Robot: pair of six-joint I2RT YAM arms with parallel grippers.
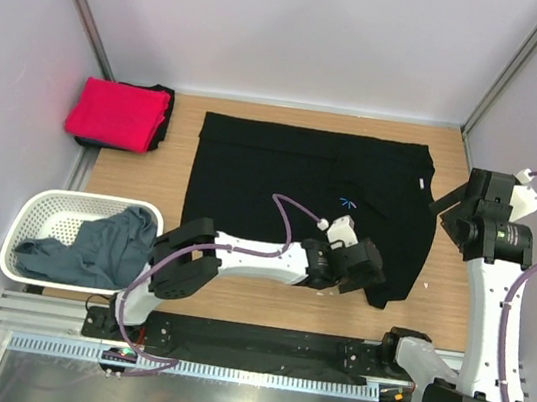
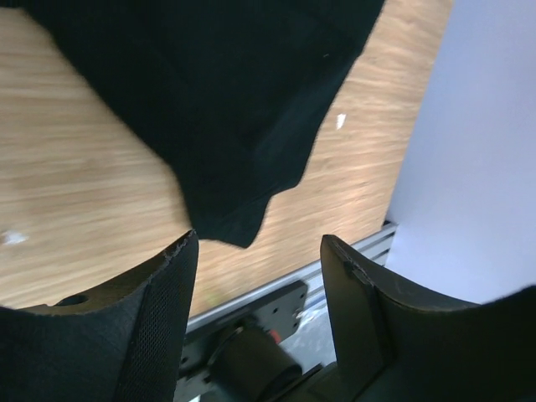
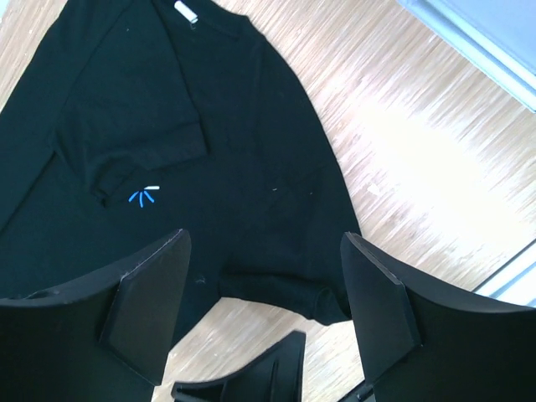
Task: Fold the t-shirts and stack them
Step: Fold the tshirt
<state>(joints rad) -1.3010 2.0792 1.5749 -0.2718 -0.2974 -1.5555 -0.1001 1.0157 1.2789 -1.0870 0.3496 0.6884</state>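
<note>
A large black t-shirt (image 1: 302,181) lies spread on the wooden table, with its light-blue starburst mark (image 1: 347,204) showing. My left gripper (image 1: 375,272) hovers at its near right sleeve. In the left wrist view the left gripper (image 2: 260,251) is open and empty, and the sleeve tip (image 2: 234,126) lies just beyond the fingertips. My right gripper (image 1: 446,204) hangs open over the shirt's right edge. The right wrist view shows the right gripper (image 3: 264,243) above the black cloth (image 3: 243,126), holding nothing. A folded red t-shirt (image 1: 115,112) lies at the back left. A grey-blue t-shirt (image 1: 100,247) is bunched in the basket.
The white lattice basket (image 1: 46,203) stands at the near left edge of the table. The red shirt rests on another dark folded cloth (image 1: 162,124). An aluminium rail (image 1: 257,346) with both arm bases runs along the near edge. Bare wood (image 1: 138,192) lies left of the black shirt.
</note>
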